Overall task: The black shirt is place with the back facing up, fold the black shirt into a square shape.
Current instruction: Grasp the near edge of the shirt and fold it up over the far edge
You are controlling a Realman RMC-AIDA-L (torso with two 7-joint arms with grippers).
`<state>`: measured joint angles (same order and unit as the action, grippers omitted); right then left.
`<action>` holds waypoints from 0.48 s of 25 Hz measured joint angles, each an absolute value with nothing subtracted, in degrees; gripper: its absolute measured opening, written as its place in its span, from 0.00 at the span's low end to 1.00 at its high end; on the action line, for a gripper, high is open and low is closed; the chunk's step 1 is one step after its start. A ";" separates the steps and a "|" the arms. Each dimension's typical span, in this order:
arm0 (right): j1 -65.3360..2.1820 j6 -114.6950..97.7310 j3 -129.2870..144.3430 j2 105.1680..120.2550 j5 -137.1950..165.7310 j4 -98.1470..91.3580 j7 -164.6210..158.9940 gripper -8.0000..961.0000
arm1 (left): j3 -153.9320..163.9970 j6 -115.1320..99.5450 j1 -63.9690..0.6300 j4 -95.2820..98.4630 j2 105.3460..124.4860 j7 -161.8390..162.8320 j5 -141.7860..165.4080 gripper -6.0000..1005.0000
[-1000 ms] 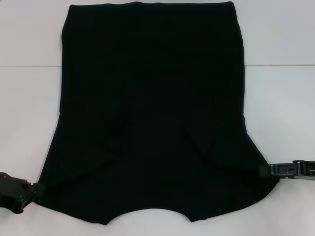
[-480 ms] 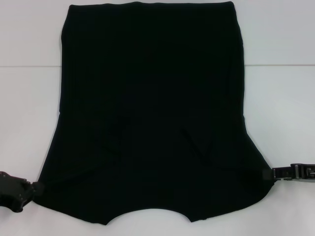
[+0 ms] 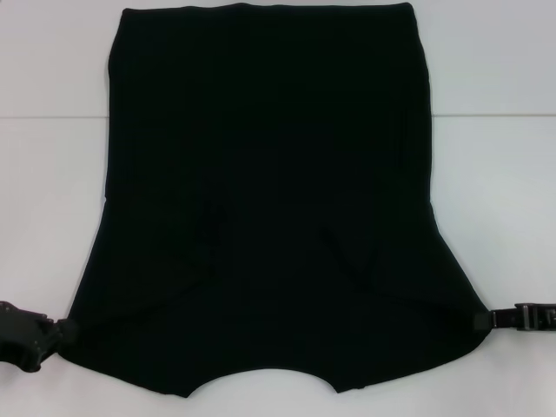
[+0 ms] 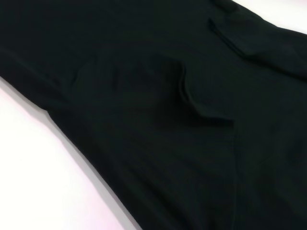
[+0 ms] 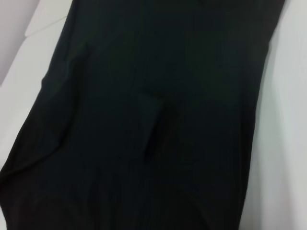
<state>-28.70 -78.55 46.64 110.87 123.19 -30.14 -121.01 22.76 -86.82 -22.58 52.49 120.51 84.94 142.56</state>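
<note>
The black shirt lies flat on the white table, plain side up, with no lettering showing. Its hem is at the far side and its neckline curve at the near edge. Both sleeves look folded in over the body, leaving creases. My left gripper is at the shirt's near left corner and touches its edge. My right gripper is at the near right corner, at the cloth's edge. The shirt fills the left wrist view and the right wrist view, with folded creases showing; neither view shows fingers.
The white table extends on both sides of the shirt. A thin seam line runs across the table behind the middle of the shirt. Nothing else stands on the table.
My right gripper has moved outward to the right and slightly nearer, from over the shirt's right flank to its corner edge. The left gripper and the shirt have barely moved.
</note>
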 joint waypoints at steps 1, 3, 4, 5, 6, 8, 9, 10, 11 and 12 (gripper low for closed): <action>-28.30 -78.77 46.07 110.95 123.15 -30.14 -120.20 0.12 | 22.76 -86.84 -22.59 52.57 120.50 85.13 142.56 0.06; -27.58 -79.11 44.80 111.02 123.14 -30.14 -119.37 0.10 | 22.76 -87.09 -22.49 53.14 120.55 85.71 142.56 0.06; -27.10 -79.46 44.07 111.04 123.15 -30.15 -118.80 0.09 | 22.77 -87.45 -22.28 53.96 120.69 86.46 142.55 0.06; -26.72 -79.83 43.52 111.06 123.15 -30.18 -118.25 0.08 | 22.76 -87.60 -22.16 54.27 120.72 86.76 142.55 0.06; -26.28 -80.29 43.00 111.08 123.15 -30.19 -117.63 0.07 | 22.76 -87.60 -22.16 54.27 120.72 86.76 142.55 0.06; -25.24 -81.57 41.44 111.24 123.16 -30.22 -116.09 0.06 | 22.76 -87.91 -22.03 54.55 120.73 87.38 142.56 0.07; -24.80 -82.22 40.72 111.35 123.19 -30.22 -115.33 0.06 | 22.75 -88.07 -22.01 54.62 120.74 87.68 142.55 0.07; -24.27 -82.74 40.11 111.48 123.22 -30.23 -114.54 0.06 | 22.72 -88.39 -21.97 54.66 120.74 87.89 142.55 0.07; -23.77 -83.17 39.69 111.59 123.25 -30.24 -113.90 0.06 | 22.57 -88.99 -21.94 54.78 120.75 88.04 142.56 0.07; -23.17 -83.71 39.36 111.74 123.30 -30.24 -113.16 0.06 | 22.31 -89.91 -21.89 54.98 120.75 88.08 142.56 0.07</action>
<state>-23.17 -83.71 39.36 111.74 123.30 -30.24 -113.16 22.31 -89.91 -21.89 54.98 120.75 88.08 142.56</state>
